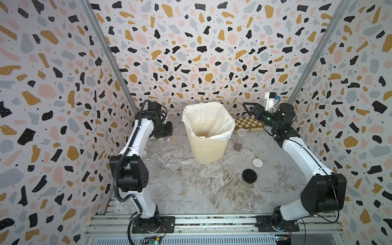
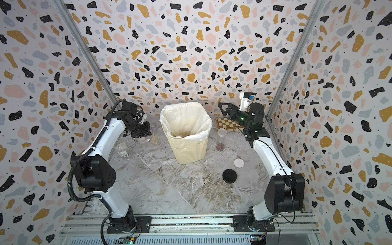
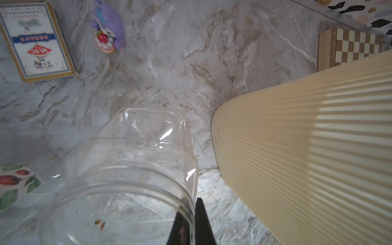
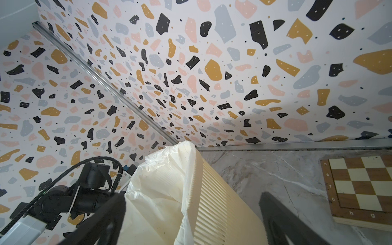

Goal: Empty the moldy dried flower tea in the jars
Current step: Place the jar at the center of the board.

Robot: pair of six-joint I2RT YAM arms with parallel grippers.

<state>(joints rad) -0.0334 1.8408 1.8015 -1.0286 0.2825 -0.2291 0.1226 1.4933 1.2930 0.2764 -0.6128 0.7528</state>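
We risk bumping the bin (image 3: 297, 148) just beside the left gripper (image 3: 192, 221) if it swings wide. Its clenched jaws pinch only the rim of the clear jar (image 3: 131, 169), so the jar could slip. Only crumbs (image 3: 99, 223) lie inside. The right gripper (image 1: 246, 109) hangs wide open and empty. Down below it a tall jar (image 1: 240, 137) holds tea (image 1: 237, 146).

A cream ribbed bin (image 1: 209, 148) lined with a white bag (image 1: 203, 118) stands mid-back on the marble surface (image 1: 191, 186). A chessboard (image 1: 247, 124) lies flat behind it by the speckled wall (image 1: 191, 42). Elsewhere, a card box (image 3: 36, 42) lies near a small purple toy (image 3: 109, 27).
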